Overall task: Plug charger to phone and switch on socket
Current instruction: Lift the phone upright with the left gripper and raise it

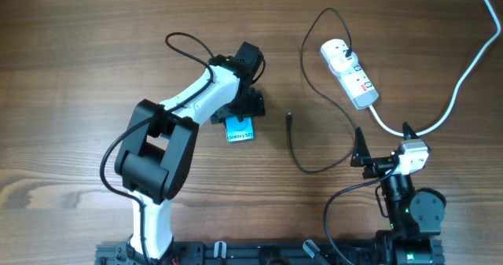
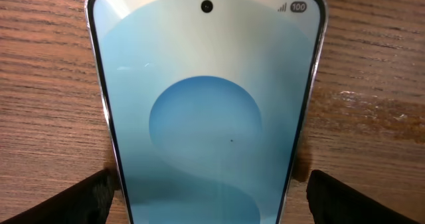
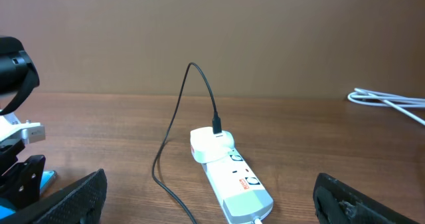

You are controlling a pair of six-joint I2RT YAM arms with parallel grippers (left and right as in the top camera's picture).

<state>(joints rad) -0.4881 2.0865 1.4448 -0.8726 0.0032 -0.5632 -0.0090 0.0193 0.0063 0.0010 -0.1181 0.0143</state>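
The phone (image 1: pixel 240 129) lies flat on the wooden table with its teal screen up. It fills the left wrist view (image 2: pixel 207 111). My left gripper (image 1: pixel 238 112) straddles it, open, and both fingers (image 2: pixel 73 201) stand off the phone's sides. The charger's black cable (image 1: pixel 296 151) loops across the table. Its connector tip (image 1: pixel 289 117) lies loose to the right of the phone. Its other end enters a white adapter (image 3: pixel 211 144) on the socket (image 1: pixel 350 74) (image 3: pixel 236 187). My right gripper (image 1: pixel 383 137) (image 3: pixel 209 184) is open and empty, short of the socket.
The thick white cord (image 1: pixel 464 68) (image 3: pixel 388 101) runs from the socket's near end toward the far right corner. The left arm's white and black links (image 1: pixel 169 131) stretch from the front edge toward the phone. The right arm's base (image 1: pixel 409 210) sits at the front right.
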